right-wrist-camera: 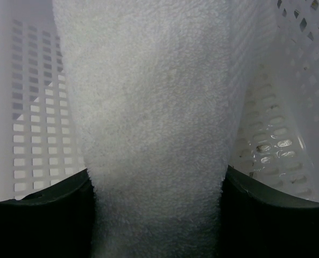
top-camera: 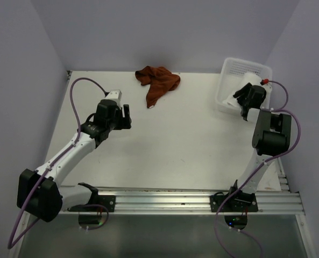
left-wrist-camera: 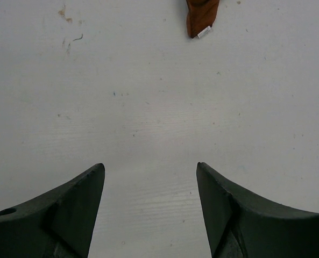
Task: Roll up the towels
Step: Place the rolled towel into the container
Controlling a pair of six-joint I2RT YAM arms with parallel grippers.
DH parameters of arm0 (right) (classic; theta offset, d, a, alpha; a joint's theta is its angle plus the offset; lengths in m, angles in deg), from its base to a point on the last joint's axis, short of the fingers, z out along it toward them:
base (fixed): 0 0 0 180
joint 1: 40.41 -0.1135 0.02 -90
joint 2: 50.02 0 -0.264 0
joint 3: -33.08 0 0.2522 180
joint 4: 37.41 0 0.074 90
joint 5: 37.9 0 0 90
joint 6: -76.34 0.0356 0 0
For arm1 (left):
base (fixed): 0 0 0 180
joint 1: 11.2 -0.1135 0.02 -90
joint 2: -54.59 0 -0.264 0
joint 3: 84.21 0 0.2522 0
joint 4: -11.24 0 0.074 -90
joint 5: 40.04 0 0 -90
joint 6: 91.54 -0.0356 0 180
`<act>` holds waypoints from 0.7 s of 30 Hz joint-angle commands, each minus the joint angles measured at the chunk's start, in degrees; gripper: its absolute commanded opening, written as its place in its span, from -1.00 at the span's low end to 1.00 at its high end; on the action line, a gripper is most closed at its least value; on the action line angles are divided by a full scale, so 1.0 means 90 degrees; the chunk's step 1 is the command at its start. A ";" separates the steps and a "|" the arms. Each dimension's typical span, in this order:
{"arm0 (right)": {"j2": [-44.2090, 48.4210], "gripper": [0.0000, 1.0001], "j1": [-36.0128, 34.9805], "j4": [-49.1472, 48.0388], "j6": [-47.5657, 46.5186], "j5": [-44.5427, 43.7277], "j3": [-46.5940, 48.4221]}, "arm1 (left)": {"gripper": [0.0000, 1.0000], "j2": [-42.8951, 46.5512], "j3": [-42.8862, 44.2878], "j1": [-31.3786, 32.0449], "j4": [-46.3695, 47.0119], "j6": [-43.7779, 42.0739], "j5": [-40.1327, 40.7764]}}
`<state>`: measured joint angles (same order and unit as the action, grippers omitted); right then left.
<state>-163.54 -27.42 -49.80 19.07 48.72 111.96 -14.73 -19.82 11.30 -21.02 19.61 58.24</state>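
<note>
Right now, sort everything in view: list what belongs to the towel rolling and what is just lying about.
Belongs to the job:
white towel, gripped by the right gripper
rust towel, crumpled at the far edge of the table
left gripper, open above the table

Just lying about:
white basket, merely holding the white towel

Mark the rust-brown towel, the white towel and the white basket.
rust-brown towel (top-camera: 158, 80): top external view, on its bunched middle.
white towel (right-wrist-camera: 159, 107): right wrist view, on the middle of its terry surface.
white basket (top-camera: 250, 63): top external view, on its far rim.
</note>
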 commanded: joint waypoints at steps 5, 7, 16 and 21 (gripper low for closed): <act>-0.0023 -0.72 -0.0018 0.1807 0.0182 -0.0493 0.0927 | 0.46 -0.0032 0.0116 -0.0078 0.0171 -0.0191 -0.0323; -0.0082 -0.60 -0.0028 0.2201 0.0162 -0.0639 0.1249 | 0.46 -0.0032 0.0126 -0.0088 0.0161 -0.0201 -0.0353; -0.0570 -0.25 -0.0028 0.3745 0.0172 -0.1128 0.2226 | 0.46 -0.0022 0.0117 -0.0147 0.0171 -0.0182 -0.0567; -0.0698 -0.06 -0.0028 0.3872 0.0055 -0.1080 0.2315 | 0.46 -0.0042 0.0107 -0.0186 0.0171 -0.0182 -0.0655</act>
<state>-169.22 -27.66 -18.57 20.03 40.92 130.58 -14.95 -19.82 10.28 -20.98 19.61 53.73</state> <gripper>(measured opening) 0.650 0.731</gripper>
